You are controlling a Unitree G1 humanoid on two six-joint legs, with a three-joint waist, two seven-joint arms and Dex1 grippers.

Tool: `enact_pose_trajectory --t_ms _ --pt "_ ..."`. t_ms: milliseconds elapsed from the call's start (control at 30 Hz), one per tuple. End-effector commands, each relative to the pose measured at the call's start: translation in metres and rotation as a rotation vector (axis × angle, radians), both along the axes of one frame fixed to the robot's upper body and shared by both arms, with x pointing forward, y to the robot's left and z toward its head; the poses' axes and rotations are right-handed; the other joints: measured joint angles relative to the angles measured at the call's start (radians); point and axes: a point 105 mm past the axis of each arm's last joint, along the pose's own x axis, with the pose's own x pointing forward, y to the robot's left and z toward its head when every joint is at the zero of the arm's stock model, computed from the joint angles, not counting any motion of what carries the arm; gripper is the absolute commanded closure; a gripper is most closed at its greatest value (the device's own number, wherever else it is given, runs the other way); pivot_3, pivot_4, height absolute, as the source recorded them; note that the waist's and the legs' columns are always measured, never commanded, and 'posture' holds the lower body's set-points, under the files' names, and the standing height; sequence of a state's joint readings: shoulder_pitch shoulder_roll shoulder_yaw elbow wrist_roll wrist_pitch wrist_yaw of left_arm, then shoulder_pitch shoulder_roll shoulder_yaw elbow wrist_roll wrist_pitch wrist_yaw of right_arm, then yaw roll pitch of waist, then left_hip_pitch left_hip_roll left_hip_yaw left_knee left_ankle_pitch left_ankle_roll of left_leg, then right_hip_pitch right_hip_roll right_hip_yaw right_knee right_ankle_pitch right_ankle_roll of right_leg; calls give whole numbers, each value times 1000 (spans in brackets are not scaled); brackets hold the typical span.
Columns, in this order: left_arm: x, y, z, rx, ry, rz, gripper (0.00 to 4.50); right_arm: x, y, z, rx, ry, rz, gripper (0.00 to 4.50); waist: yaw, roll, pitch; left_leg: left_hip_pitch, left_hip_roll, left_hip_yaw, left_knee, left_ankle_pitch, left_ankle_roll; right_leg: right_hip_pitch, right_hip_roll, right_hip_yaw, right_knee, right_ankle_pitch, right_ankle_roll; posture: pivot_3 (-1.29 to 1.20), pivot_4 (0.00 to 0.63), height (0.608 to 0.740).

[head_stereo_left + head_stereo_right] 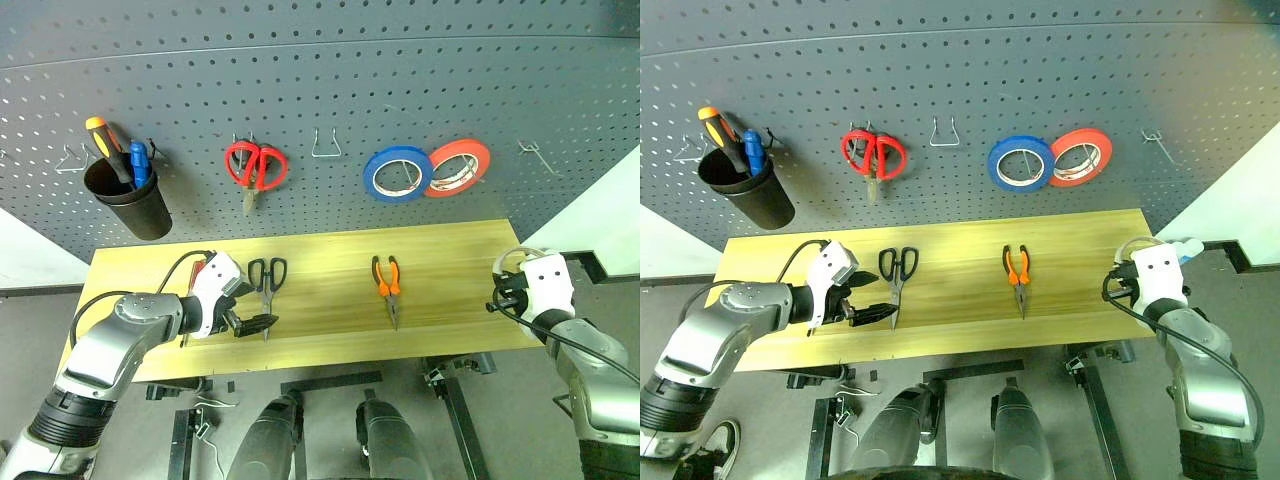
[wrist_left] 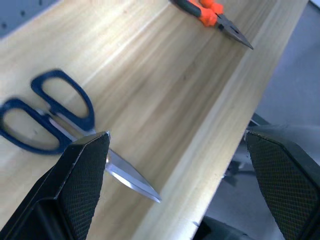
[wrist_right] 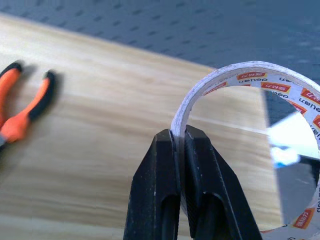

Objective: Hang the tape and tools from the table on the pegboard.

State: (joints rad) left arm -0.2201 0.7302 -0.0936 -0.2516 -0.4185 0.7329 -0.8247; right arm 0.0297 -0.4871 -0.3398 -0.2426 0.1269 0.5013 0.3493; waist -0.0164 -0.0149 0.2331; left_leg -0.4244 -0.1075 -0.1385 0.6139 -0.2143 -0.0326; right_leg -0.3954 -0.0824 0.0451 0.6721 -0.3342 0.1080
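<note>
My right gripper (image 3: pixel 179 137) is shut on the wall of the whitish tape (image 3: pixel 250 70) ring, holding it above the table's (image 1: pixel 450 250) right end, below the grey pegboard (image 1: pixel 400 80). The same tape (image 1: pixel 515 260) shows in the head view. My left gripper (image 2: pixel 176 136) is open, low over the front part of the table. The blade tip of the black-handled scissors (image 1: pixel 266 280) lies by one of its fingers (image 2: pixel 82 175). Orange-handled pliers (image 1: pixel 388 285) lie flat mid-table, apart from both grippers.
On the pegboard hang a black cup (image 1: pixel 128 195) with screwdrivers, red scissors (image 1: pixel 256 165), a blue tape roll (image 1: pixel 397 172) and a red-orange roll (image 1: pixel 460 166). Bare wire hooks (image 1: pixel 327 145) sit between them, one more (image 1: pixel 535 150) at far right.
</note>
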Motion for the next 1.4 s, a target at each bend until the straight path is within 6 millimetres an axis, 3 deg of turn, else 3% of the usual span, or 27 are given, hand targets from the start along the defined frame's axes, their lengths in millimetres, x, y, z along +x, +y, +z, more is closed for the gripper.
enact_pose_trajectory --t_ms 33,300,700,1000,1267,1400 --pt "5 -4 5 -2 -36 -22 0 6 -12 32 -52 -171 -78 4490 0 2 -6 0 0 0 1 0 0 0 0 0 2 0 0 -3 140 740" --pt "8 -1 10 -2 -61 -13 0 36 -14 65 -98 -376 -98 4490 2 1 -16 8 0 0 1 2 -1 2 1 1 11 1 -2 18 138 740" --pt "2 -5 31 -133 -156 -27 0 58 -1 63 -96 -391 -36 4490 3 1 -18 9 0 1 1 4 -2 3 1 2 12 1 -2 35 141 740" --pt "-6 -12 41 -224 -178 -101 0 51 -7 72 -92 -435 -40 4490 2 1 -21 9 0 1 2 4 -2 3 1 2 13 1 -2 25 136 740" --pt "-11 -14 48 -276 -189 -153 0 32 17 105 19 -584 123 4490 1 1 -24 10 0 1 2 4 -2 4 1 2 13 1 -2 22 133 740" --pt "-9 -13 51 -290 -206 -159 0 32 24 116 47 -627 150 4490 2 1 -29 11 0 1 2 3 -1 5 1 2 13 1 -2 22 134 740"
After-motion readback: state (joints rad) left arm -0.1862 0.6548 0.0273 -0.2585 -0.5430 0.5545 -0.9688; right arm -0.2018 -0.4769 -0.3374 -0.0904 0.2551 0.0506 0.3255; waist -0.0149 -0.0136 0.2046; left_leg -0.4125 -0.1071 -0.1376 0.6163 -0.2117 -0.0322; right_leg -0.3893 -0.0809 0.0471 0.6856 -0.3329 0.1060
